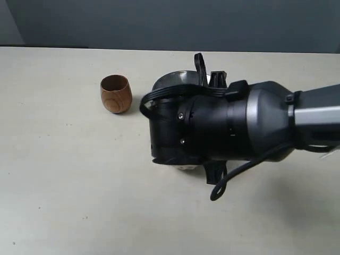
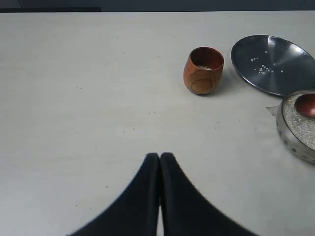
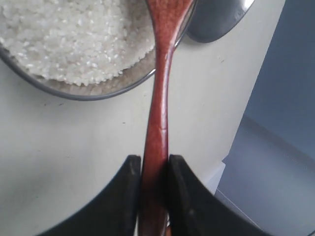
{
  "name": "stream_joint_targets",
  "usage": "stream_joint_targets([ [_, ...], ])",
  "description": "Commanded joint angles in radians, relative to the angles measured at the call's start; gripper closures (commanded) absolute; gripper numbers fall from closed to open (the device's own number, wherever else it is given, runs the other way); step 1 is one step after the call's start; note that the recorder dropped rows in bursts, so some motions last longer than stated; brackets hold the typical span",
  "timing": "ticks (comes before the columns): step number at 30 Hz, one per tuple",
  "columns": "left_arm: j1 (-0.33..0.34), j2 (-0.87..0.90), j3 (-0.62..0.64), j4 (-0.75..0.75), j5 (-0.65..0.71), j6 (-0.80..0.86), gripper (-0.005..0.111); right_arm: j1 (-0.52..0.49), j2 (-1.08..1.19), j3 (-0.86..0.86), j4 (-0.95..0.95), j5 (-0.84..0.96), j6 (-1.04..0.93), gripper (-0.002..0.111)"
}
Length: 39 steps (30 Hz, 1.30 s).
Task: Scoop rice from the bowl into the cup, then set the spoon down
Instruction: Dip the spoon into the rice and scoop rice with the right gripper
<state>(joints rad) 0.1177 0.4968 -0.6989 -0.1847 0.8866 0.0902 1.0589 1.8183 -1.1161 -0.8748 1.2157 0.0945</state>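
Note:
My right gripper point(image 3: 155, 160) is shut on the handle of the reddish-brown wooden spoon point(image 3: 160, 98). The spoon's scoop point(image 2: 306, 104) reaches over the rim of the steel bowl point(image 3: 98, 93), above the white rice point(image 3: 74, 39). In the exterior view the right arm point(image 1: 223, 127) covers the bowl, leaving only a sliver point(image 1: 186, 168) in sight. The brown wooden cup point(image 1: 116, 94) stands upright to the left of the arm, with a few grains inside point(image 2: 203, 67). My left gripper point(image 2: 160, 156) is shut on nothing, above bare table well short of the cup.
A flat steel plate point(image 2: 275, 64) with a few stray grains lies beside the cup, beyond the bowl; its edge shows behind the right arm point(image 1: 170, 81). The table is pale, with a dark wall point(image 1: 159, 21) along the back.

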Motion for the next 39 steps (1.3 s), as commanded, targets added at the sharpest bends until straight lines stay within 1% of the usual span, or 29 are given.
stream_joint_targets([
  [1, 0.001, 0.004, -0.006, 0.001, 0.003, 0.001, 0.106, -0.001, 0.019, -0.007, -0.044, 0.005, 0.014, 0.109],
  [7, 0.001, 0.004, -0.006, 0.001, 0.003, 0.001, 0.106, -0.001, 0.023, -0.007, -0.023, 0.005, 0.014, 0.109],
  [22, 0.001, 0.004, -0.006, 0.004, 0.003, 0.001, 0.106, -0.001, 0.023, -0.007, 0.125, 0.005, 0.017, 0.109],
  [29, 0.001, 0.004, -0.006, 0.004, 0.003, 0.001, 0.106, -0.001, 0.023, -0.007, 0.163, 0.002, 0.082, 0.109],
  [32, 0.001, 0.004, -0.006, 0.004, 0.003, 0.001, 0.106, -0.001, 0.022, -0.007, 0.194, -0.025, 0.127, 0.109],
  [39, 0.001, 0.004, -0.006, 0.004, 0.003, 0.001, 0.106, -0.001, -0.024, -0.007, 0.257, -0.088, 0.153, 0.109],
])
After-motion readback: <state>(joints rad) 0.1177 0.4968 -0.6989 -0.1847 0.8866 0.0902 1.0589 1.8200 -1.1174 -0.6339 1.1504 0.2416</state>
